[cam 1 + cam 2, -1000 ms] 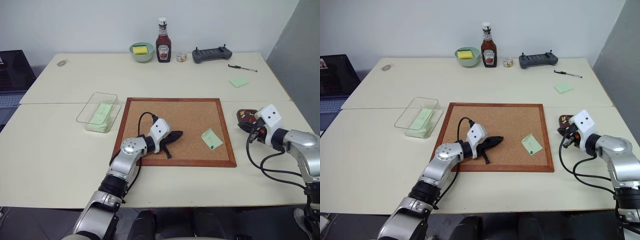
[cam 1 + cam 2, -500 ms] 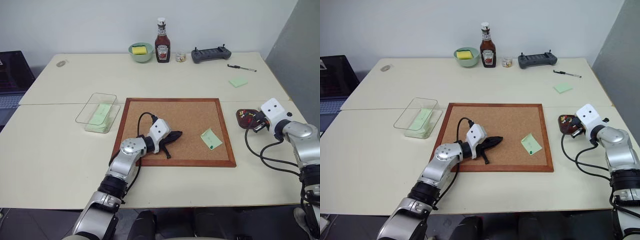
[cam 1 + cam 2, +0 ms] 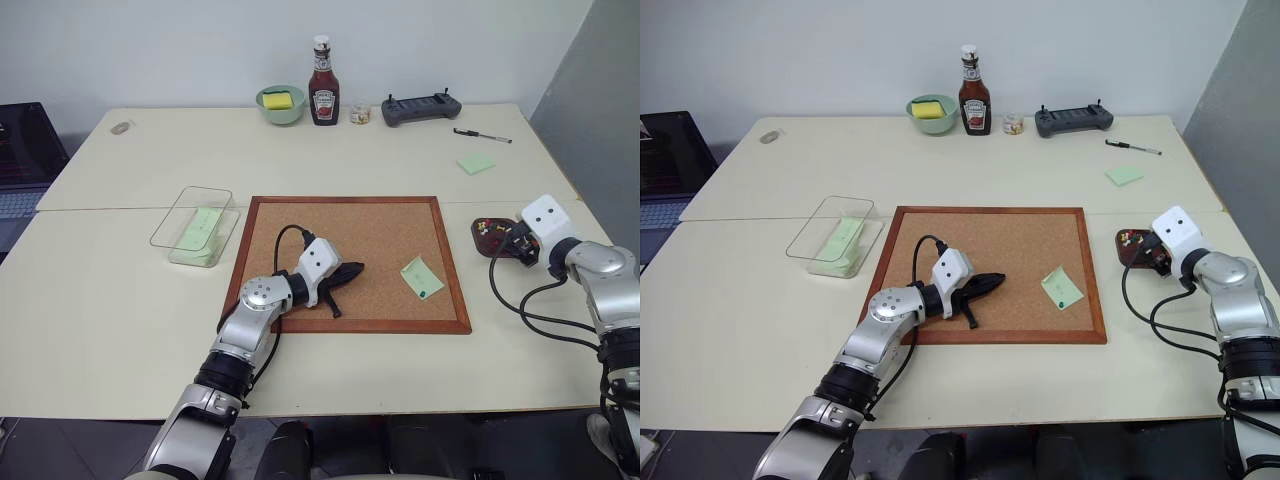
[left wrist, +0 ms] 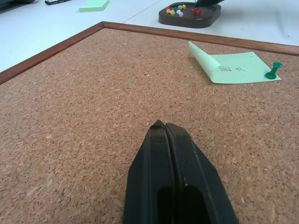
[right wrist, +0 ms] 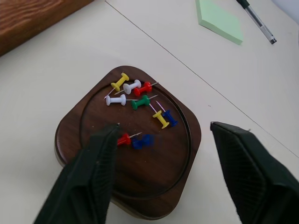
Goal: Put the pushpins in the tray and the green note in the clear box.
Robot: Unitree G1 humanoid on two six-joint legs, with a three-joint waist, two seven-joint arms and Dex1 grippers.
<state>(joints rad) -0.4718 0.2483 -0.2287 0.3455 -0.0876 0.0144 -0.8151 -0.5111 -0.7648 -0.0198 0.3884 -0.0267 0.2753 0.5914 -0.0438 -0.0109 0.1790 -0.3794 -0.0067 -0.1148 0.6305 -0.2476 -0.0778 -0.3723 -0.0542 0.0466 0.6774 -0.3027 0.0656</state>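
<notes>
The right gripper (image 5: 161, 175) hung wide open right over the tray (image 5: 180, 154), probably to drop pushpins (image 5: 140, 95) in, while the left gripper (image 4: 166, 128) sat pinched shut on the corkboard (image 4: 93, 102), the pinned green note (image 4: 236, 67) just ahead.

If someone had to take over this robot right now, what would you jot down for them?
Right gripper: open, poised over the tray, holding nothing.
Left gripper: shut and empty, resting low over the cork board.
Tray: on the table right of the board, holding a scatter of pushpins in yellow, white, red, green and blue.
Clear box: left of the board, with a green slip already inside.
Left to do: one green pushpin holds a green note to the board's right side. Pull the pin, drop it in the tray, move the note to the box.
</notes>
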